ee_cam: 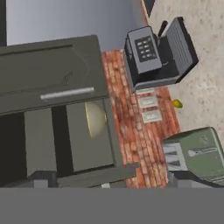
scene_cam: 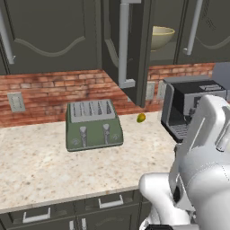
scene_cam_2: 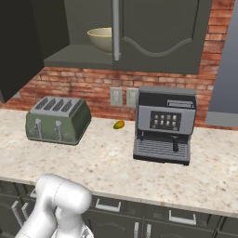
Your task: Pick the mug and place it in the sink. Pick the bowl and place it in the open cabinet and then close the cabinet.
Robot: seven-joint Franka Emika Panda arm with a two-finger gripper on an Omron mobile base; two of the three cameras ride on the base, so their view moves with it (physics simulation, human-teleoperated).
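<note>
Sitting on the shelf of the open cabinet (scene_cam: 134, 40), the bowl (scene_cam: 161, 37) looked wide, shallow and pale cream, with a slightly darker rim. The cabinet door stood swung out toward the room, its long silver handle (scene_cam: 124, 42) vertical. Below, on the speckled countertop (scene_cam: 40, 166), a green toaster (scene_cam: 93, 124) stood left of a grey coffee machine (scene_cam_2: 163, 124), with a small yellow-green fruit (scene_cam_2: 119, 124) between them near the brick wall. The right base view showed the coffee machine's button panel front-on; the left base view showed that machine partly behind the arm. The hand view showed the bowl half hidden by the door. The hand stood wide open, holding nothing.
</note>
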